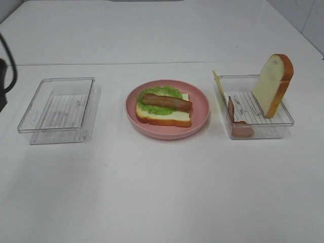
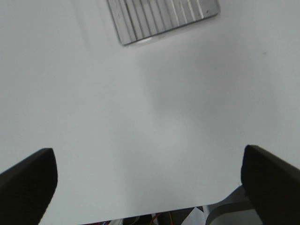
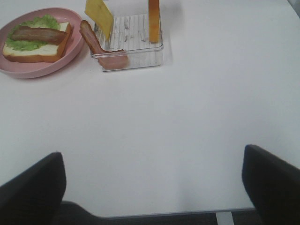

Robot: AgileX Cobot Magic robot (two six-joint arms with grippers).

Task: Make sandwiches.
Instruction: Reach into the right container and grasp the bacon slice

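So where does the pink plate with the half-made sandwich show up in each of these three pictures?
Exterior high: the pink plate sits in the centre of the picture.
Left wrist: not in it.
Right wrist: the plate lies far from the camera, partly cut off at the picture's edge.
Shared landmark: the clear box holding a standing bread slice, right beside the plate.

A half-built sandwich (image 1: pixel 163 109) lies flat in the middle of a pink plate (image 1: pixel 202 109) on the counter (image 1: pixel 162 192): one white bread slice (image 1: pixel 174 119) with an orange-brown crust, ruffled green lettuce (image 1: pixel 164 91) on it, and a reddish-brown bacon strip (image 1: pixel 166 102) across the top. In the clear tray (image 1: pixel 286 121) beside the plate, a second bread slice (image 1: pixel 271 83) stands on edge. A thin yellow cheese slice (image 3: pixel 99 18) leans at the tray's plate-side wall, and another bacon strip (image 1: pixel 242 130) droops over its near corner.
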